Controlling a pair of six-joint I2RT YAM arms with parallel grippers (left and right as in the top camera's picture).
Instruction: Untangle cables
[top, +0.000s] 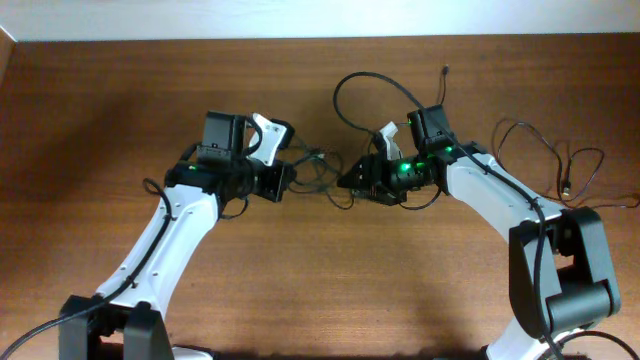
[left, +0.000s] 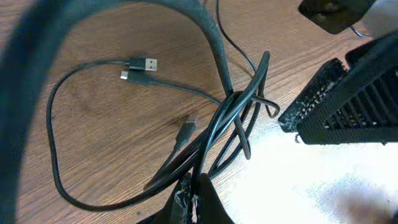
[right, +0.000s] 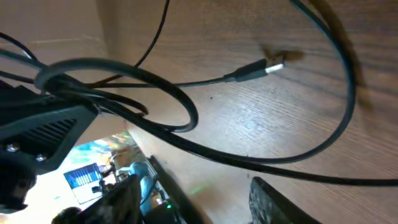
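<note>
Cables: the cables (left: 231, 109) lie at the centre of the overhead frame, between the two arms. Several black strands cross in one tight bunch there, and slack loops spread from it toward the lower right.
Why bunched: the strands overlap in a knot-like crossing, so I judge that this is the spot that has to be pulled apart.
Free end: a USB plug (left: 143, 64) lies flat at the upper left of the left wrist frame. Its cord curves round in a wide loop back into the bunch.
Left tool: the left tool (left: 196, 196) is clamped closed on strands at the bottom of its own frame, just below the crossing. It probably serves as an anchor, so that a pull from the other side can loosen the bunch.
Right tool: the right tool (right: 196, 193) has its fingers spread and pinches nothing. A strand runs across just beyond them, likely the next one to take.
Separate cord: a separate cord (top: 567, 187) sprawls at the right of the overhead frame, well apart from the bunch and seemingly free of it.
Table: the bunch is held up above the wooden table (top: 320, 290), so slack can slide when pulled.
Risk: pulling both ways on the same strand would tighten the crossing.
</note>
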